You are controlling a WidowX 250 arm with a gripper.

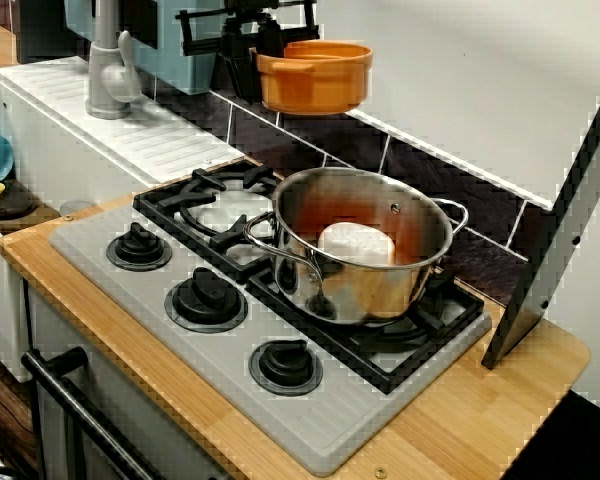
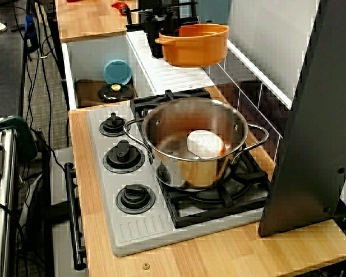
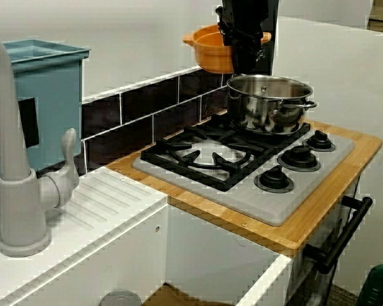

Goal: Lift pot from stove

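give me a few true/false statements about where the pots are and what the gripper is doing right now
1. The orange pot is in the air, clear of the stove. True.
2. The steel pot stands on the counter beside the stove. False: it sits on a burner grate.
3. The gripper is shut on the orange pot's rim. True.
4. The steel pot is empty. False: a white object lies inside it.
5. The stove has three knobs along its front. True.
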